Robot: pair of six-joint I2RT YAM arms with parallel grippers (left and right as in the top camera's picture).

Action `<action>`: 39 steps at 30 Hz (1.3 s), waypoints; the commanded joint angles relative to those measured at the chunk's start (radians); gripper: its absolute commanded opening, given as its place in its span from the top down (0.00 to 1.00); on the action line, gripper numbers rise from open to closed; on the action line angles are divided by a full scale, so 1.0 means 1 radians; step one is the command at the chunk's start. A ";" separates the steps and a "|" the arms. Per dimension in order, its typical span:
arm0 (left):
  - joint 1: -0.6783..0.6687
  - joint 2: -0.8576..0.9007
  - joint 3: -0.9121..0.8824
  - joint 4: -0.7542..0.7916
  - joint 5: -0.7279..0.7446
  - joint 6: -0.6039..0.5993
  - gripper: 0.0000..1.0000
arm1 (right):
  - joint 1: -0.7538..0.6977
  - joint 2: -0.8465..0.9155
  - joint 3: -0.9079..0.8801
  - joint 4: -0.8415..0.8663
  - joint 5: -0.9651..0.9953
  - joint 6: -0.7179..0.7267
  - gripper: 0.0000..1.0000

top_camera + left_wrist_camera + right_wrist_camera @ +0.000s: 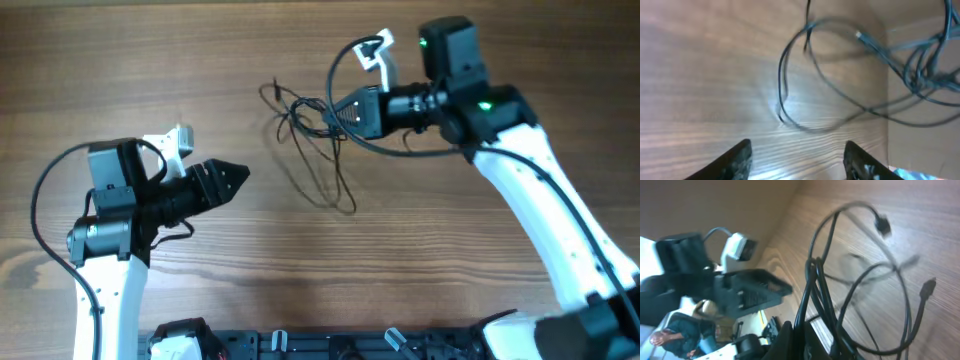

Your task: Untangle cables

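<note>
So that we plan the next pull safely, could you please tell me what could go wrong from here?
1. The right jaws are shut on several strands of the cables at once; pulling could tighten the tangle rather than free it.
2. A free plug sits close to a loop and might snag in it.
3. The left jaws are open, holding nothing, so the loop on the table may simply drag along.

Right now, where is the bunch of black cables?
In the overhead view, the cables are near the middle of the table, a bit toward its far edge. The right gripper pinches them, and the open left gripper is apart from them.
</note>
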 commanded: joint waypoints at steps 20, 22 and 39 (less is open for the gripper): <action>-0.328 0.244 0.013 0.518 0.026 -0.301 0.45 | 0.061 -0.011 0.009 -0.117 0.029 0.047 0.96; -0.343 0.267 0.013 0.524 -0.052 -0.336 0.51 | 0.061 -0.011 0.009 -0.121 0.029 0.047 0.96; -0.351 0.020 0.013 0.302 -0.598 -0.179 0.96 | 0.048 -0.006 0.010 -0.570 1.288 0.433 0.96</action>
